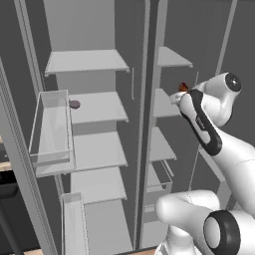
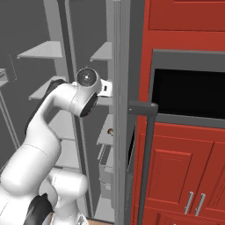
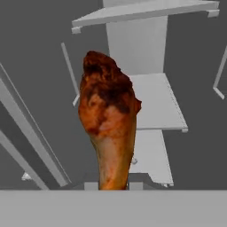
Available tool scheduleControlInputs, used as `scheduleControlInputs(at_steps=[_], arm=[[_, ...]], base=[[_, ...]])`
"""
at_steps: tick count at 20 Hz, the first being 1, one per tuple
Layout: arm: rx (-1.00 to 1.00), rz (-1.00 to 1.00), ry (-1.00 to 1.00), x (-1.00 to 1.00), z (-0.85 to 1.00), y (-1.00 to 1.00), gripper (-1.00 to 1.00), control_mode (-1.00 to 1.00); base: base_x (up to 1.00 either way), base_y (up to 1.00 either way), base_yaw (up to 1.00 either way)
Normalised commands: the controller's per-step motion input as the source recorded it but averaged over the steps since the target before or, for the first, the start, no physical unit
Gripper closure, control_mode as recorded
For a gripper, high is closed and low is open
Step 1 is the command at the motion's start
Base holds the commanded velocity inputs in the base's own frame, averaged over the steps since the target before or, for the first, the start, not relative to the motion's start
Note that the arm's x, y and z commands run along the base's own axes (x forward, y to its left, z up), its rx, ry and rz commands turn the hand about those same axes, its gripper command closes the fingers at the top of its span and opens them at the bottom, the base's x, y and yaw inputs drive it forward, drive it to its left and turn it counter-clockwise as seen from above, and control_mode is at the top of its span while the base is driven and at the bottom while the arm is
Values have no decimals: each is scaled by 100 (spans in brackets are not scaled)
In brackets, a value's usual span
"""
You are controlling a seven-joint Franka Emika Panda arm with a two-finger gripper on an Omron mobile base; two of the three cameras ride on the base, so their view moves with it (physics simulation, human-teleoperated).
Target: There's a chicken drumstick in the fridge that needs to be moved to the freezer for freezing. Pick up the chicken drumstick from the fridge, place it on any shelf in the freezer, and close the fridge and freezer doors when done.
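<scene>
While both doors of the tall grey fridge-freezer point(image 1: 144, 60) stand open, its two columns of pale shelves point(image 1: 89, 61) lie in plain sight, a wider column on the left in the left base view and a narrower one on the right. Door bins point(image 1: 50, 127) hang on the open left door, and a small dark round item point(image 1: 74, 104) sits on the second shelf of the wider column. To the right of the cabinet, in the right base view, red cupboards point(image 2: 176, 154) frame a black oven opening point(image 2: 189, 92).

Reaching into the narrower column, the white arm point(image 1: 209, 124) holds its hand at about the height of the second shelf there. The gripper point(image 3: 113, 185) is pinched on the narrow bone end of the chicken drumstick point(image 3: 108, 119), which is held in the air above the shelves seen below it in the hand view.

Its meat is glossy orange-brown, darkening to a charred reddish brown at the broad, lumpy far end and paling toward the gripped shank. From the left base view, only a small red-orange tip point(image 1: 183, 87) pokes out beyond the wrist.
</scene>
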Motion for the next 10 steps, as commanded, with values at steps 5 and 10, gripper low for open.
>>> scheduleControlInputs(at_steps=[5,10], arm=[[0,0,-22,-7,43,0,100,-100],[0,0,-14,2,45,-7,100,-100]], base=[[0,0,0],[0,0,0]])
